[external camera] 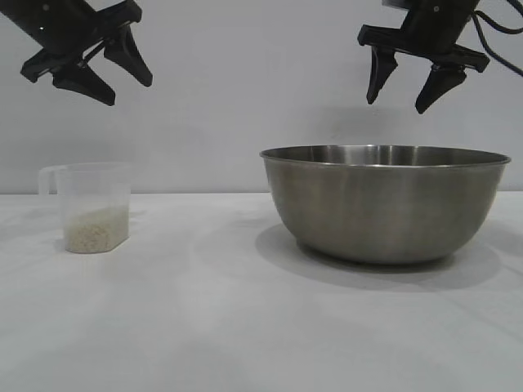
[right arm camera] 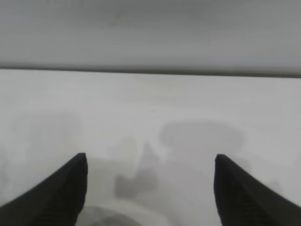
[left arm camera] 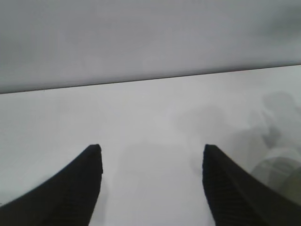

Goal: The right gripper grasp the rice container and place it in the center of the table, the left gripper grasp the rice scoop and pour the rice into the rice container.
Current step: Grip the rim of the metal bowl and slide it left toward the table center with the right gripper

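Left gripper [external camera: 106, 69] hangs high at about ten o'clock in the exterior view, tipped forward and down at a slant, its pointed jaws spread apart with nothing between them. Right below it, at roughly eight o'clock, the rice scoop [external camera: 92, 207] stands upright on the table [external camera: 245, 327], handle turned toward the nine o'clock side, and the rice [external camera: 96, 229] sits in a low white layer in its bottom. Gripper and scoop are well apart, clear air between them.

Over to the right gripper [external camera: 404, 88], up at one o'clock, pointing steeply down, jaws parted wide and holding nothing. It hovers above the rice container [external camera: 384, 204], over the bowl's open mouth but clear of the rim. The bowl rests on the table at about three o'clock, right of centre, apart from the scoop.

From the left wrist view, both dark fingers [left arm camera: 70, 197] frame bare tabletop, with the bowl [left arm camera: 277, 169] showing blurred at the edge beside one finger. From the right wrist view, the fingers [right arm camera: 56, 193] stand wide, with a curve of the bowl's rim [right arm camera: 108, 216] between them.
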